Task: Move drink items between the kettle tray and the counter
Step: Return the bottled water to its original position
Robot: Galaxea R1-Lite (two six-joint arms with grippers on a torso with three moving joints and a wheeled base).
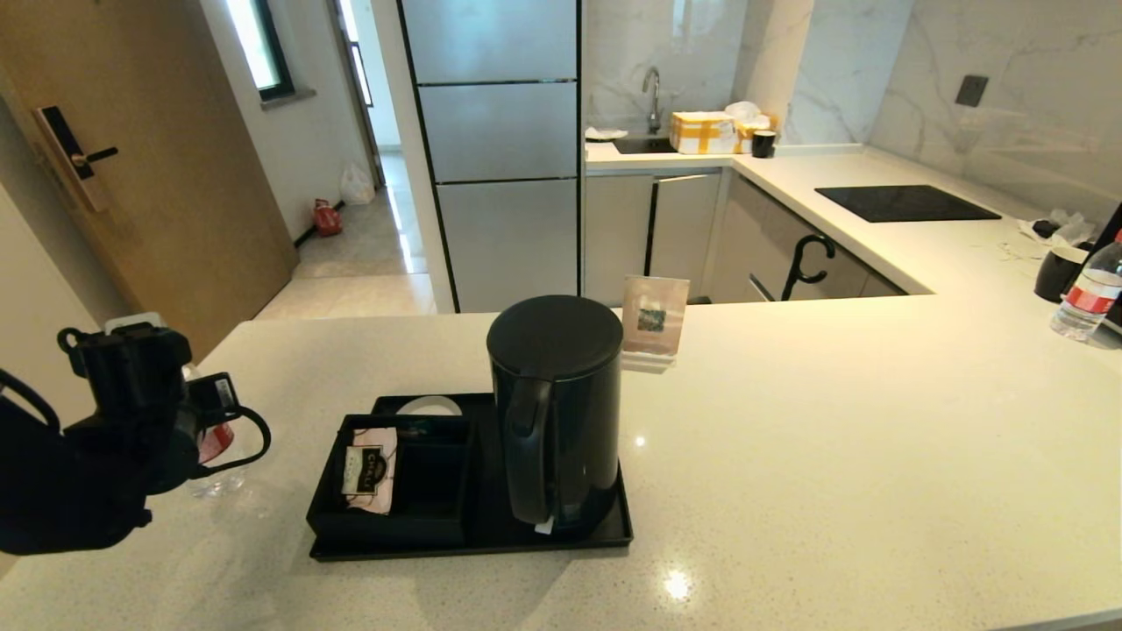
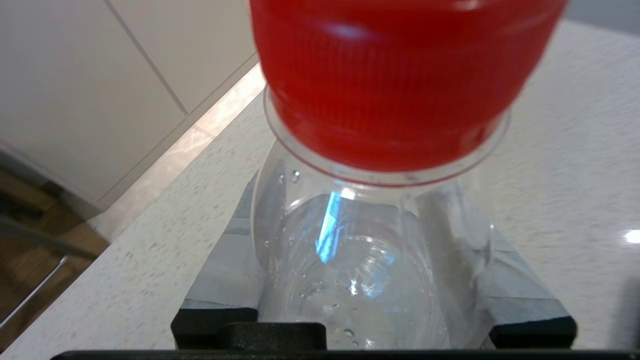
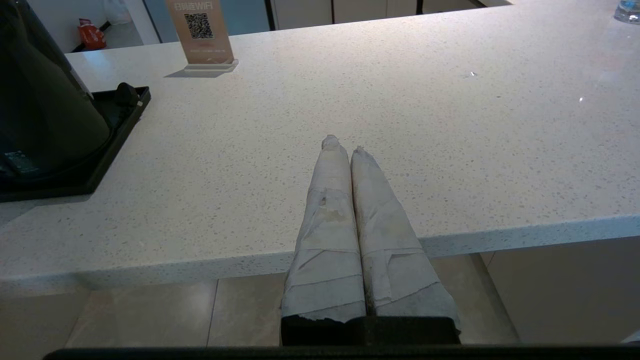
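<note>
Head view first: we count one electric kettle (image 1: 554, 412) standing upright on the kettle tray (image 1: 473, 542), one pink tea sachet (image 1: 369, 467) in the tray's compartment box (image 1: 399, 517), one QR card stand (image 1: 654, 317) just behind the tray, and two water bottles. One water bottle (image 1: 213, 456) sits on the counter (image 1: 789, 456) near its left edge, well left of the tray, mostly hidden behind our left gripper (image 1: 197, 429). The second bottle (image 1: 1087, 294) is far off at the right end beside a black mug (image 1: 1058, 273). One black cooktop (image 1: 903, 203) lies further back.

Left wrist view: our two taped fingers (image 2: 225, 270) sit on either side of the clear bottle (image 2: 370, 270), pressed against its body below the red cap (image 2: 395, 80), so the claw is closed around it. Its base seems to be on the counter, though we can't see the contact.

Right wrist view: right gripper (image 3: 342, 145) hovers at the counter's near edge, right of the tray, two fingers pressed together, holding nothing.
</note>
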